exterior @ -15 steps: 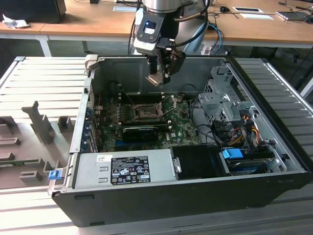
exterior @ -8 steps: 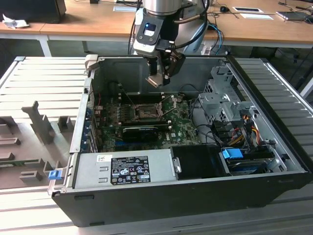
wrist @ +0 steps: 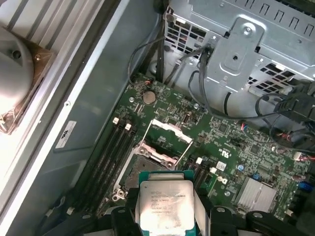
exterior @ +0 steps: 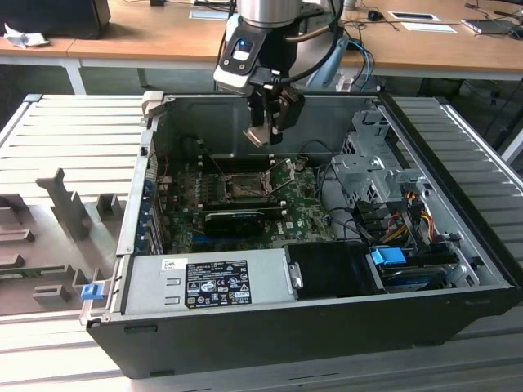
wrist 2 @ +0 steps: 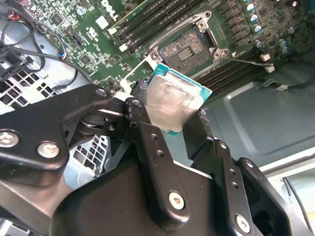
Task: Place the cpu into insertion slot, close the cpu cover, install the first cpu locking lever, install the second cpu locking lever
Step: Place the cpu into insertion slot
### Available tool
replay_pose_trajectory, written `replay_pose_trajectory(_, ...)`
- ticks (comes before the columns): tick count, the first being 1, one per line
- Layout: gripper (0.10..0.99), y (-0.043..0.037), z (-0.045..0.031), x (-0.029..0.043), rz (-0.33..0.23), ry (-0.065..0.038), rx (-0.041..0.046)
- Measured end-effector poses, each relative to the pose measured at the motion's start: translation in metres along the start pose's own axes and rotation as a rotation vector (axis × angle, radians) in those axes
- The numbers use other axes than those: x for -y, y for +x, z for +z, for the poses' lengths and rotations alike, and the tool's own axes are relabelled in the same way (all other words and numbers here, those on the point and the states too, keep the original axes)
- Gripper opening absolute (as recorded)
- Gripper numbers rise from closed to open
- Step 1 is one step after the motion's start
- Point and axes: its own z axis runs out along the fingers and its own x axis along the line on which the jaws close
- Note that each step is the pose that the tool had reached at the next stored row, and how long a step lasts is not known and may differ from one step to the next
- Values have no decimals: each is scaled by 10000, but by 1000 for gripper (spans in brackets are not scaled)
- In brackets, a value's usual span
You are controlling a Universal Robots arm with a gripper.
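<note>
Your tool (exterior: 261, 135) is clamped on the cpu (wrist 2: 170, 105), pinching it by two edges. You hold it up in the air over the green board (wrist: 236, 147), above the insertion slot (wrist 2: 189, 49). The slot is bare, and the cpu cover (wrist: 172, 129) stands lifted open.

Little is legible word for word. In the lower centre of the exterior view, the power supply (exterior: 147, 282) carries a black-and-white label (exterior: 217, 283) of fine print, with a small white sticker (exterior: 174, 264) just beside it. In the first wrist view, the cpu (wrist: 165, 205) bears rows of tiny lettering, and a white tag (wrist: 65, 133) with dark marks sits on the case wall (wrist: 93, 93). In the second wrist view, the green board (wrist 2: 98, 37) shows white lettering.
</note>
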Motion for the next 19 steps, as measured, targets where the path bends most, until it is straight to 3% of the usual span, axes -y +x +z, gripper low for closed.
replay_pose_trajectory(5,529,0,10,2,552,-12,48)
replay_pose_trajectory(9,529,-1,25,3,1650,-33,145)
replay_pose_trajectory(13,529,-1,53,6,1784,-48,128)
replay_pose_trajectory(19,529,-2,87,8,2434,-59,186)
